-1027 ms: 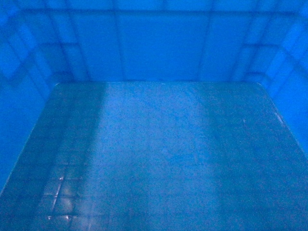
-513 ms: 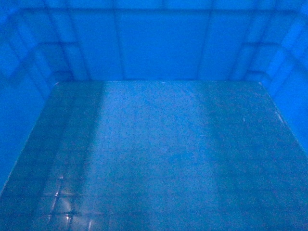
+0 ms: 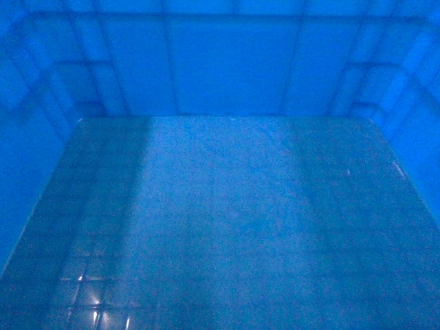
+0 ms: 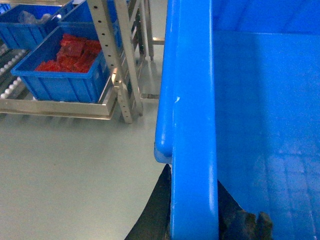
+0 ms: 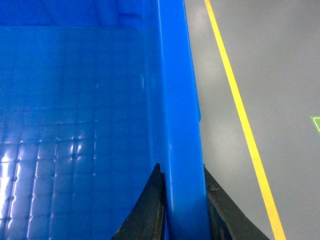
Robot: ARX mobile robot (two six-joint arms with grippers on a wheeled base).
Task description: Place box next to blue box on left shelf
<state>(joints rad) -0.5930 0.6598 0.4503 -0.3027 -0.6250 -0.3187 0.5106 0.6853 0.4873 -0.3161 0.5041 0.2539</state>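
Note:
The box [image 3: 234, 220] fills the head view, which shows only its scuffed, gridded floor and ribbed blue walls. In the left wrist view my left gripper [image 4: 192, 175] is shut on the box's thick left rim [image 4: 192, 115], one dark finger on each side. In the right wrist view my right gripper [image 5: 181, 166] is shut on the right rim [image 5: 175, 100] in the same way. A metal shelf [image 4: 117, 65] stands at the upper left of the left wrist view. On its low level sits a blue box [image 4: 65, 82] holding red items.
Another blue box [image 4: 25, 30] sits further back on the shelf, by white rollers [image 4: 10, 85]. Bare grey floor [image 4: 75, 165] lies between the shelf and the held box. A yellow floor line [image 5: 235, 95] runs along the box's right side.
The light glints on the box's floor have shifted slightly. Nothing else visibly differs.

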